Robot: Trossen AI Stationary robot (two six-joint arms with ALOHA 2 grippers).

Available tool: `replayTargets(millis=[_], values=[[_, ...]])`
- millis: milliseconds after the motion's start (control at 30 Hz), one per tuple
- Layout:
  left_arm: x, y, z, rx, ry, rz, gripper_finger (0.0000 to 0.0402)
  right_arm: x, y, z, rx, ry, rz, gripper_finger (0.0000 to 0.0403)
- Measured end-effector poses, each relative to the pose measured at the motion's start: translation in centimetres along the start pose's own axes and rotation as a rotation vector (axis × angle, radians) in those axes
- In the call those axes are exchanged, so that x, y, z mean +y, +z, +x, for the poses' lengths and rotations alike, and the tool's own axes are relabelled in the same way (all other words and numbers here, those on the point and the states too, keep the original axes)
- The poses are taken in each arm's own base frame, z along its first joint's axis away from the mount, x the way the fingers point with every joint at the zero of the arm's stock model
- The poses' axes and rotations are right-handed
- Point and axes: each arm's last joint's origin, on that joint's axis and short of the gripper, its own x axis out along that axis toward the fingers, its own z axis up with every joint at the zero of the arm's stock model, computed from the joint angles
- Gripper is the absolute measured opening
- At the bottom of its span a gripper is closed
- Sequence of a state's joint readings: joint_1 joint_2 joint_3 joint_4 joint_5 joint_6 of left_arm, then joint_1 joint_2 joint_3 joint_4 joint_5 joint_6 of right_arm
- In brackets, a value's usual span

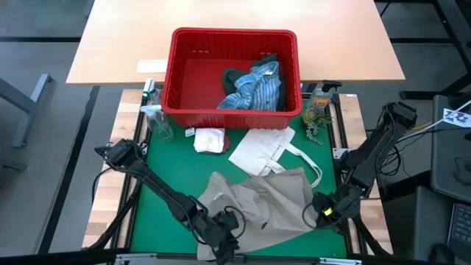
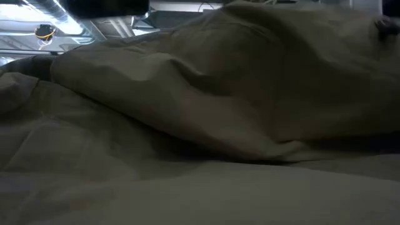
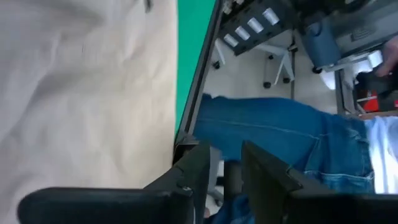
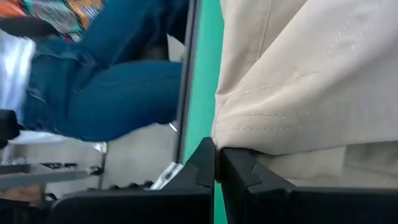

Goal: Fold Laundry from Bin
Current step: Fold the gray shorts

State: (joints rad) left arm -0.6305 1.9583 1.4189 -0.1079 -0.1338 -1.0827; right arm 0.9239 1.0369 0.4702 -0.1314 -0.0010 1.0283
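- Looking down at the worktop [image 1: 158, 165], I've got the tan garment [image 1: 257, 206] spread over the near half of the green mat.
- My right hand [image 1: 326, 212] sits at its near right edge, fingers pinched together on a hem fold.
- My left hand [image 1: 224, 239] is at the near left edge; fingers slightly apart, gripping nothing.
- Striped shirt [image 1: 257, 88] and dark green garment [image 1: 237, 73] are sitting in the bin [image 1: 176, 73].
- Small white cloth [image 1: 208, 139] and tote bag [image 1: 263, 151] lie just in front of it.

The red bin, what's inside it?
Inside the red bin lies a blue-white striped shirt on a dark green garment, bunched toward one side. The rest shows bare red floor. Anything beneath that pile is covered.
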Motion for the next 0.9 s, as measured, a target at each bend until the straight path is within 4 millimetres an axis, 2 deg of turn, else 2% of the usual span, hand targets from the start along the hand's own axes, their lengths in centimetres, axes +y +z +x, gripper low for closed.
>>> replayTargets(millis=[167,300,567,700,900], values=[[-1.0,1.3,-3.0,-0.041,0.014,0.016,0.0078,-0.4,-0.4,1.0,0.069,-0.023,0.003,0.0005],[-0.6,2.5,-6.1,-0.068,0.125,0.016,0.0078,-0.4,-0.4,1.2,0.087,-0.023,0.003,0.0005],[3.4,5.2,-11.5,-0.133,0.527,-0.130,0.0078,-0.4,-0.4,1.2,0.084,-0.022,0.003,0.0005],[5.4,6.4,-12.3,-0.139,0.671,-0.202,0.0078,-0.4,-0.4,1.2,0.085,-0.023,0.002,0.0005],[7.3,8.3,-12.2,-0.110,0.721,-0.210,0.0078,-0.4,-0.4,1.2,0.086,-0.024,-0.003,0.0005]])
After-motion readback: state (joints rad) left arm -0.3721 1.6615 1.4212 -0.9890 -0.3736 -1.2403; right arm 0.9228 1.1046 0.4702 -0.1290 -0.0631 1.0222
